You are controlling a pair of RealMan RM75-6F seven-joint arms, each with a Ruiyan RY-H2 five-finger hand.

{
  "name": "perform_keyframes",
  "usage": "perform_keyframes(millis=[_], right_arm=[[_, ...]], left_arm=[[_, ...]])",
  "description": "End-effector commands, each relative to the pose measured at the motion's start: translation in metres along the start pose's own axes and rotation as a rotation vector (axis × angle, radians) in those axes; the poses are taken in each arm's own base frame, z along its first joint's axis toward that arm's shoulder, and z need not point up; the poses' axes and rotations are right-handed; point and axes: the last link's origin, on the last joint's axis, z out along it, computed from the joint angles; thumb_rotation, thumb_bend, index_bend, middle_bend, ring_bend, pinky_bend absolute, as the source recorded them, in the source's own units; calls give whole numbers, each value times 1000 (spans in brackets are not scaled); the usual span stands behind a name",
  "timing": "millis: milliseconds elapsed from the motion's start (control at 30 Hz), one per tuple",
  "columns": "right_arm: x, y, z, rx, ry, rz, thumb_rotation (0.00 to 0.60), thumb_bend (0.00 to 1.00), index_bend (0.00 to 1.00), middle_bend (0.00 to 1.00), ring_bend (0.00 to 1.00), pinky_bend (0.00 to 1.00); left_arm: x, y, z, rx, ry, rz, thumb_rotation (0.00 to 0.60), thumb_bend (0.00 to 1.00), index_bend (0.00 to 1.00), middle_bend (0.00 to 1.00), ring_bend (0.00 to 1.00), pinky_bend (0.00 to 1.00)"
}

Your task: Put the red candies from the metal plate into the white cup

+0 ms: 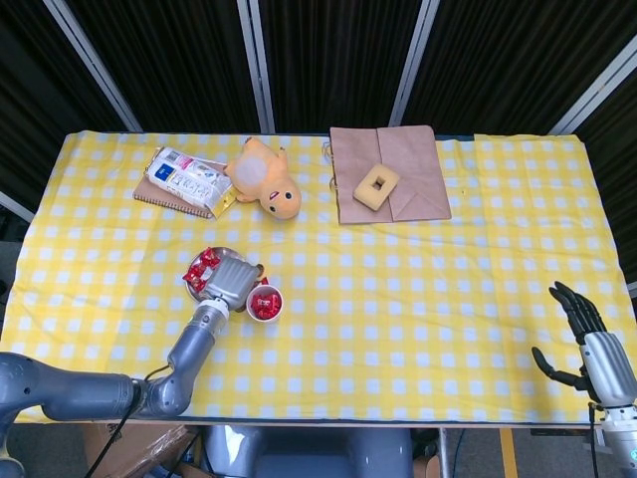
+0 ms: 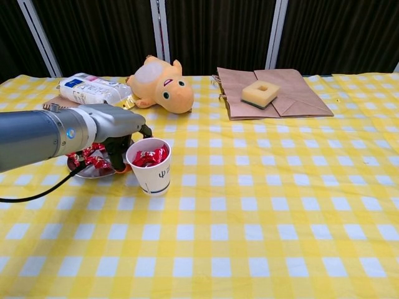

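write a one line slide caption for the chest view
Left hand reaches over the metal plate of red candies beside the partly filled white cup.

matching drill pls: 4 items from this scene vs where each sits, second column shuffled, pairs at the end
Things:
1. white cup
2. foam block with a hole
3. plush toy
4. right hand

Places:
A. on the brown paper bag
B. at the table's near right edge, away from everything else
C. just right of the metal plate, red candies inside
D. lying between the snack packet and the bag

Pairs: 1-C, 2-A, 3-D, 4-B
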Motion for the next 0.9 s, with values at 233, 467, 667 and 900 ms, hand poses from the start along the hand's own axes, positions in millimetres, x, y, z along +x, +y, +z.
perform_keyframes(millis=[233,467,667,900], right_arm=[[1,1,0,-5,4,1,600,423,0,0,0,0],[1,1,0,-4,3,3,600,424,0,0,0,0],[1,1,0,-4,1,3,600,423,0,0,0,0],[0,0,-1,-3,0,3,600,424,0,0,0,0]], left_arm=[[-4,9,7,5,-10,-5,600,380,292,913,959,967],[-5,13,12,19,-4,-10,600,380,290,913,959,967],[-5,15,14,26,3,-15,600,380,296,914,959,967],[-8,16,15,31,-3,-11,600,380,304,914,959,967]])
